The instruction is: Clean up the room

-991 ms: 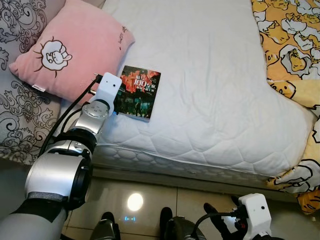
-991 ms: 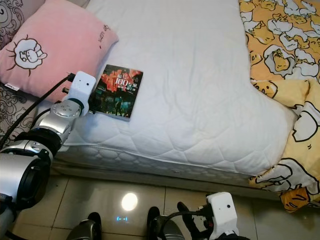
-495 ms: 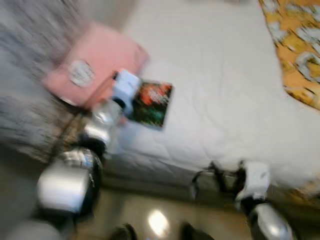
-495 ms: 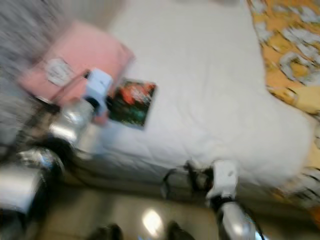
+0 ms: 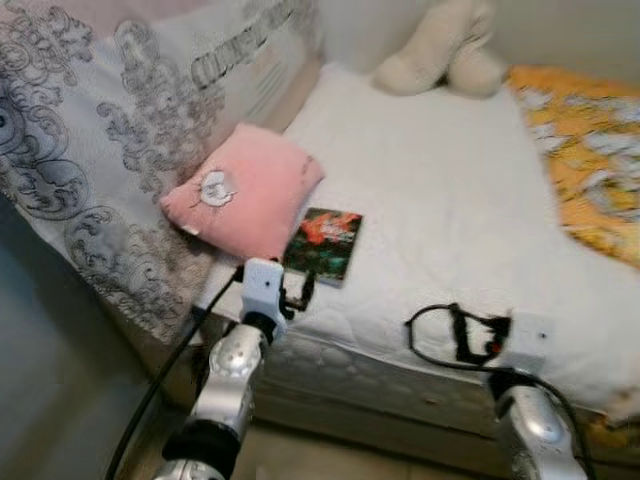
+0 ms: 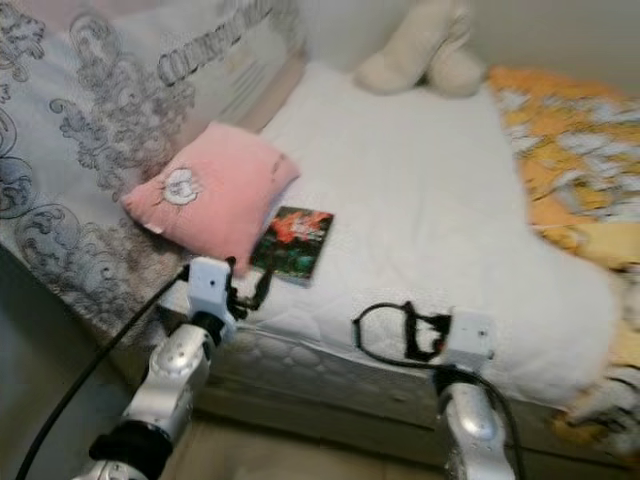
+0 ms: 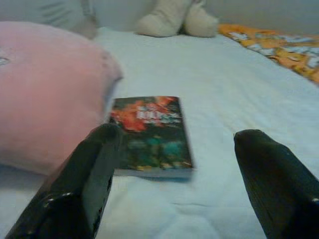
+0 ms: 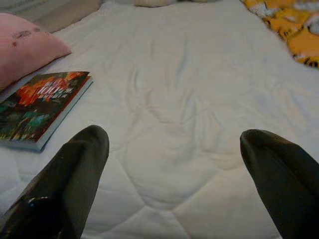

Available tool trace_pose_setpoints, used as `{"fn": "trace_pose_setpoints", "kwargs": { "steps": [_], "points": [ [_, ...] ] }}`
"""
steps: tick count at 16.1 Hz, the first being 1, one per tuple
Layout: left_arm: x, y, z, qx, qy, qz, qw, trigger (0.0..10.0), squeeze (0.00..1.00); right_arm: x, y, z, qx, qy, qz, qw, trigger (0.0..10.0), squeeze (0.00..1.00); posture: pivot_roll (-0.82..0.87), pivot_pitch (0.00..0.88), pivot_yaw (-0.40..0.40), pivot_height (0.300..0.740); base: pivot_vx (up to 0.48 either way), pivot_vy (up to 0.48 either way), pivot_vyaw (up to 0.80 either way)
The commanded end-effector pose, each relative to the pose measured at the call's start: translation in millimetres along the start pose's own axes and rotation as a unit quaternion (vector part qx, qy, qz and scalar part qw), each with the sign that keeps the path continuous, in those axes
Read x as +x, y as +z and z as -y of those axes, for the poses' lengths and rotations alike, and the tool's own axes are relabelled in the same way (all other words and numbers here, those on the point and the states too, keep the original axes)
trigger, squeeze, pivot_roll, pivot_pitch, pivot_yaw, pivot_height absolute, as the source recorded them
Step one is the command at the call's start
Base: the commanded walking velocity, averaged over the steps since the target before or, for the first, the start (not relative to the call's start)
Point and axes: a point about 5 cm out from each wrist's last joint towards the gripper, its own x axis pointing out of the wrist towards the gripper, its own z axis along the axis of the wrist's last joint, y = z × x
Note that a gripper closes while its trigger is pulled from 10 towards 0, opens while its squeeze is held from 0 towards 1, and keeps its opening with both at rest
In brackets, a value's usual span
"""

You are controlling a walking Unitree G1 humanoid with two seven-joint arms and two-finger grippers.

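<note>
Patterned grey bedding (image 5: 90, 150) is bunched along the left side of the bed. Next, a pink cushion (image 5: 245, 195) rests on the white mattress (image 5: 440, 200), its corner touching or just overlapping a paperback book (image 5: 324, 244) that lies flat near the mattress edge.

The left gripper (image 7: 174, 179) is held just short of the book, fingers spread wide, nothing held; in its wrist view the book sits between the 2 fingertips, slightly toward the cushion side. Further right, the right gripper (image 8: 174, 189) hovers over bare mattress, also spread wide and empty, well apart from the book. A cream plush toy (image 5: 440, 55) sits at the far end; a yellow patterned duvet (image 5: 590, 170) covers the right side.

Judged risks: the cushion edge could be pinched along with the book; a flat book on soft quilting may be pushed away or sink rather than be gripped.
</note>
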Motion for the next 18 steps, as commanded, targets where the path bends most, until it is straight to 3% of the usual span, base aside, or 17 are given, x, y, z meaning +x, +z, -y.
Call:
{"fn": "trace_pose_setpoints", "kwargs": {
  "steps": [1,3,4,6,8,9,11,13,15,18],
  "points": [
    [0.7,-3.2,-4.0,0.001,0.012,-0.009,1.000,10.0,0.00,2.9,0.7,-3.4,-0.013,0.009,0.003,1.000,10.0,0.00,0.09,0.000,0.003,0.740,0.000,-0.458,0.00],
    [0.6,-4.4,-10.4,0.000,0.027,-0.014,1.000,10.0,0.00,2.4,0.2,-5.1,-0.015,0.013,0.006,1.000,10.0,0.00,0.08,0.000,0.005,0.740,0.000,-0.458,0.00],
    [-3.7,-6.7,-17.5,-0.007,0.052,-0.023,0.998,10.0,0.00,3.0,-0.3,-6.7,-0.008,0.016,0.021,1.000,10.0,1.00,0.07,0.000,0.014,0.740,0.000,-0.450,0.00],
    [-4.7,-5.8,-20.0,-0.008,0.073,-0.025,0.997,10.0,0.00,3.9,-1.8,-6.1,-0.012,0.018,0.032,0.999,10.0,1.00,0.08,0.000,0.020,0.740,0.000,-0.450,0.00],
    [0.3,-2.5,-17.6,0.010,0.054,-0.019,0.998,10.0,0.00,6.9,-7.8,-6.8,-0.040,0.024,0.020,0.999,10.0,1.00,0.09,0.000,0.023,0.740,0.000,-0.450,0.00],
    [1.7,-1.0,-17.7,0.015,0.049,-0.017,0.999,10.0,0.00,8.4,-10.0,-8.0,-0.046,0.024,0.011,0.999,10.0,0.00,0.10,0.000,0.023,0.740,0.000,-0.450,0.00],
    [3.9,2.9,-19.4,0.027,0.039,-0.013,0.999,10.0,0.00,12.9,-11.7,-13.6,-0.053,0.033,0.010,0.998,10.0,0.00,0.11,0.000,0.018,0.740,0.000,-0.450,-0.67],
    [3.8,-0.7,-18.9,0.007,0.035,-0.025,0.999,10.0,0.00,14.3,-14.4,-16.6,-0.049,0.044,0.006,0.998,10.0,0.00,0.10,0.000,0.012,0.740,0.000,-0.448,-0.66],
    [5.2,-14.3,-18.6,0.008,0.043,-0.082,0.996,10.0,0.00,16.0,-16.3,-17.7,-0.043,0.045,0.006,0.998,10.0,0.00,0.09,0.000,0.016,0.740,0.191,0.000,-0.69],
    [5.6,-11.8,-18.9,0.024,0.036,-0.070,0.997,10.0,0.00,19.4,-16.0,-15.8,-0.031,0.037,0.011,0.999,10.0,0.00,0.09,0.000,0.019,0.740,0.000,0.000,-0.71]
  ]
}}
